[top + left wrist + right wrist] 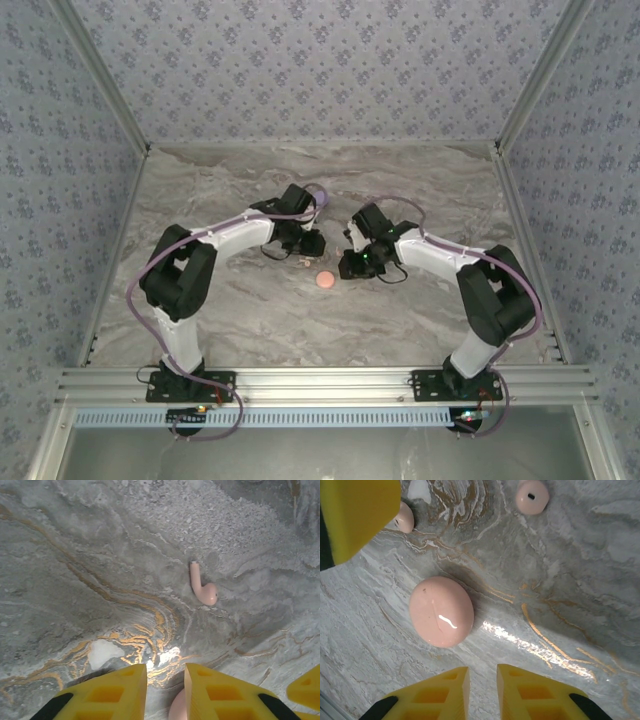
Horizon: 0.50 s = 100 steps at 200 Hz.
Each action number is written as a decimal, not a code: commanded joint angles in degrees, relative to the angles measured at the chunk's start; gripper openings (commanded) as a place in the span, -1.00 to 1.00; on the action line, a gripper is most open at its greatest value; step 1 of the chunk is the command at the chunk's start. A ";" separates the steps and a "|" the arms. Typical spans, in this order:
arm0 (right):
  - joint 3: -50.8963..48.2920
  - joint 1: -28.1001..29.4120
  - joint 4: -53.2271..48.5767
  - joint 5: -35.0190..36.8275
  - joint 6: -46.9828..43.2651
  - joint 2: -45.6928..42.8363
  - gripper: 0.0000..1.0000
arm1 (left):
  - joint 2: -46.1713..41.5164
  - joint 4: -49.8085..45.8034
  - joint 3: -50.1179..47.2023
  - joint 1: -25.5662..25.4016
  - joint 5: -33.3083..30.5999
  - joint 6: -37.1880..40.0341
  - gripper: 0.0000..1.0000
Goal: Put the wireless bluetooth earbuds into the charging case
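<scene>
Two buds (532, 496) are out and none is seated, and the case (441, 611) looks shut: barely begun, I judge. My left arm reaches in low, with the left gripper (165, 669) nearly together above the table, no bud between its fingers. Both buds lie near. The right gripper (483, 669) hovers beside the case, narrowly apart and empty.

Your pink case (441, 611) is smooth, glossy plastic with a sharp highlight, and the earbud (202, 586) has the same slick shell. The table (560, 580) is polished, marble-veined and shiny; the yellow fingers (447, 680) look like matt plastic.
</scene>
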 commanded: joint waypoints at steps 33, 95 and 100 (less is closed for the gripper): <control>-1.38 1.49 1.35 -0.80 3.98 2.38 -0.58 | 1.57 0.13 -2.19 -1.73 0.11 -1.49 -0.55; -1.21 2.45 1.91 -0.85 5.16 4.11 -0.59 | 0.80 -0.76 -4.98 -2.72 0.17 -2.12 -0.63; -1.20 2.56 1.90 -0.78 5.21 4.22 -0.59 | 0.63 -0.82 -5.17 -2.83 0.12 -2.13 -0.63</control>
